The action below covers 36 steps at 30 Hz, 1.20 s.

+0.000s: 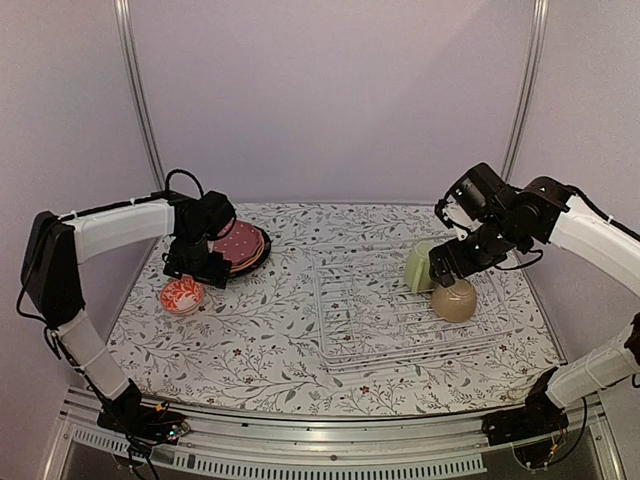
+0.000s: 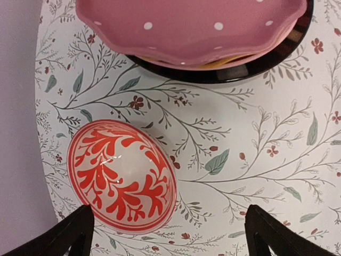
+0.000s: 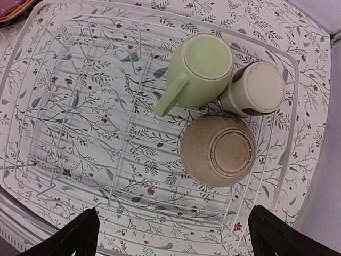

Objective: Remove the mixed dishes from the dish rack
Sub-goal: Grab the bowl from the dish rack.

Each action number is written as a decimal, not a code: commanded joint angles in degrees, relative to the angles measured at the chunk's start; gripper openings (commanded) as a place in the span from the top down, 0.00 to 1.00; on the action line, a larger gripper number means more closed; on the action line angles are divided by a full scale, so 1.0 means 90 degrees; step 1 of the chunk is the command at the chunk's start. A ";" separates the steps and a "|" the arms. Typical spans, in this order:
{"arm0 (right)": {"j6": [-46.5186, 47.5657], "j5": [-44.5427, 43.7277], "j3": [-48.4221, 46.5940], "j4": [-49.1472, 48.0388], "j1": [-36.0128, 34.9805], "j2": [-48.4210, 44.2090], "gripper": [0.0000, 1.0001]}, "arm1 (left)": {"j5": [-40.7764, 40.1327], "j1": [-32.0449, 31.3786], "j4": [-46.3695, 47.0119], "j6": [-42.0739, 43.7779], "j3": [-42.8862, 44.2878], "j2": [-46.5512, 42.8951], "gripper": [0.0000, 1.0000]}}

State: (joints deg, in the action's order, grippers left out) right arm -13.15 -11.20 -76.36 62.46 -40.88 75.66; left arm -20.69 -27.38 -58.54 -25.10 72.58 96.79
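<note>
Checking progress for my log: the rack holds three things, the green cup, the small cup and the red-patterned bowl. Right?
Not quite. The third thing in the rack is the tan bowl, beside the green cup and the small cup, as the right wrist view shows. The red-patterned bowl is out, on the tablecloth.

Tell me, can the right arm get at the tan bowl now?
Probably yes: the open right hand hangs above the tan bowl, upside down with nothing over it; the pale green cup stands close.

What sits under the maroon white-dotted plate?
An orange plate edge and a dark glossy plate rim show beneath the maroon white-dotted plate; everything else below is covered.
</note>
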 commanded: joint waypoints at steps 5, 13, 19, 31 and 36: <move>-0.0457 -0.2336 -0.0265 0.1074 -0.0673 0.1060 0.01 | -0.0278 -0.0483 -0.0276 -0.0092 0.0730 -0.0603 0.01; -0.0585 -0.2773 0.0046 0.0747 -0.0784 0.1410 0.01 | -0.0115 -0.0520 -0.0246 -0.0072 0.0887 -0.0969 0.01; -0.0535 -0.2554 0.0351 0.0206 -0.0783 0.1679 0.01 | -0.0048 -0.0587 -0.0243 -0.0106 0.0959 -0.1083 0.01; -0.0443 -0.2600 0.0460 -0.0133 -0.0781 0.2472 0.01 | -0.0035 -0.0664 -0.0243 -0.0160 0.1027 -0.1229 0.00; -0.0478 -0.2843 0.0594 -0.0243 -0.0780 0.2741 0.01 | -0.0021 -0.0659 -0.0249 -0.0147 0.1056 -0.1272 0.00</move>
State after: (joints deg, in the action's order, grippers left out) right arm -16.93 -34.26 -72.38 61.71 -47.64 98.37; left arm -21.39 -32.64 -59.88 -26.15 80.64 87.11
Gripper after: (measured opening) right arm 0.988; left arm 0.995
